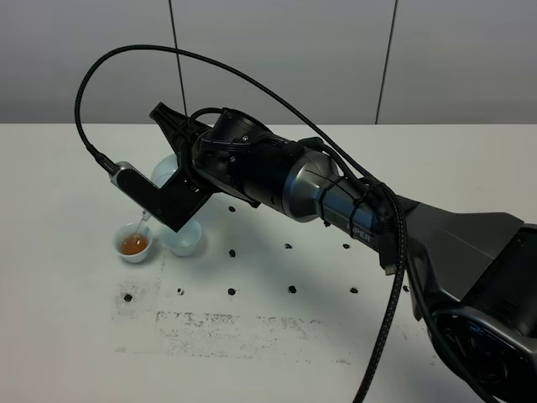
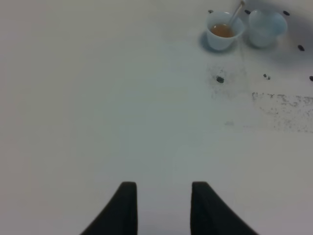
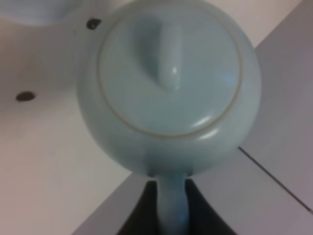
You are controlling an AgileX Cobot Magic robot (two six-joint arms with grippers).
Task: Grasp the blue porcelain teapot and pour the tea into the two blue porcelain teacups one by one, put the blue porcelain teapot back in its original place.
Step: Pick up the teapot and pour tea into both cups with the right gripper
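The blue porcelain teapot (image 1: 164, 171) hangs tilted above the table at the left, and my right gripper (image 1: 178, 196) is shut on its handle. In the right wrist view the teapot (image 3: 168, 83) fills the frame, lid and knob facing the camera, with its loop handle clamped in my right gripper (image 3: 171, 198). A thin stream of tea runs from the spout into the left teacup (image 1: 134, 245), which holds brown tea. The second teacup (image 1: 183, 239) stands right beside it and looks empty. The left wrist view shows both teacups (image 2: 224, 32) (image 2: 265, 28) far off. My left gripper (image 2: 164, 190) is open over bare table.
The white table (image 1: 67, 336) carries rows of small black marks (image 1: 232, 291) and a smudged band of dark specks (image 1: 226, 323) near the front. A black cable (image 1: 84, 101) loops high over the right arm. A grey panelled wall (image 1: 277, 59) stands behind.
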